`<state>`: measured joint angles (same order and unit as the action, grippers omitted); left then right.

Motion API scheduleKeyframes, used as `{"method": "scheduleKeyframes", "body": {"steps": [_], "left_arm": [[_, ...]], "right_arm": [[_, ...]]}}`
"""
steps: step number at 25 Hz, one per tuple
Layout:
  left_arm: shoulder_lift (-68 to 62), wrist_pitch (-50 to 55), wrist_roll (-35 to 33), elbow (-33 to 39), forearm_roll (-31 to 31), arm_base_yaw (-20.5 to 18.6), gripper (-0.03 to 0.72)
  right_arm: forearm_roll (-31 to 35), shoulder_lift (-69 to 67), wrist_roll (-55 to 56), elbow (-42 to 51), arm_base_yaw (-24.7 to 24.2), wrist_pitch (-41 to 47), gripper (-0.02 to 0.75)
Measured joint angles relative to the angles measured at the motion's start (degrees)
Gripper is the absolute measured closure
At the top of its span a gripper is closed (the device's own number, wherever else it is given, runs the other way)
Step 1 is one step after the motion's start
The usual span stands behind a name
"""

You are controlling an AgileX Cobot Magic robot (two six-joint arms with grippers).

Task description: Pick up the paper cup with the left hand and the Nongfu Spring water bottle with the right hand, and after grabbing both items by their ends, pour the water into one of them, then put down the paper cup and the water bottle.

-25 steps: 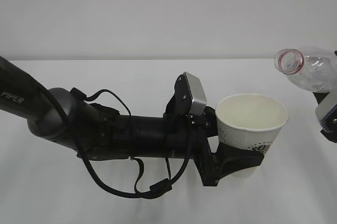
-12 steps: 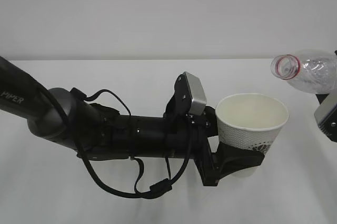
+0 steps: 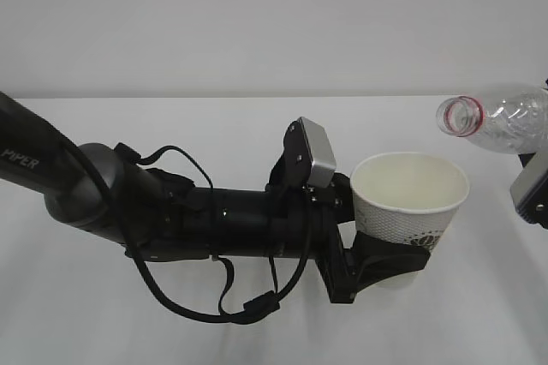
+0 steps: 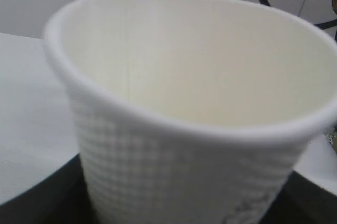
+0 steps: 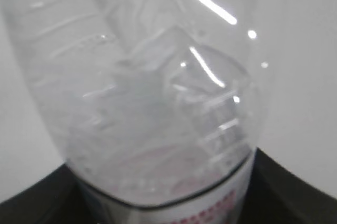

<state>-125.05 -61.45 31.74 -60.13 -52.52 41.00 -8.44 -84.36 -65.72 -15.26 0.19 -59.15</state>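
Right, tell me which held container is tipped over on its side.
The Nongfu Spring water bottle, mouth pointing left; the paper cup stays upright, mouth up.

Left hand (image 3: 381, 266) reaches rightward, fingers clamped; right hand (image 3: 533, 194) at right edge, gripping

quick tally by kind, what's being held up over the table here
paper cup: 1
water bottle: 1
total: 2
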Motion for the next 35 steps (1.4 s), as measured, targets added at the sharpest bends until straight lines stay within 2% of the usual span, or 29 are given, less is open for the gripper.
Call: {"method": "scheduleKeyframes", "body": {"steps": [35], "left_arm": [[0.0,-0.6,0.0,0.0,0.0,0.0,0.15]], "right_arm": [[0.0,0.0,-6.73,0.0,0.0,-1.78,0.238]]}}
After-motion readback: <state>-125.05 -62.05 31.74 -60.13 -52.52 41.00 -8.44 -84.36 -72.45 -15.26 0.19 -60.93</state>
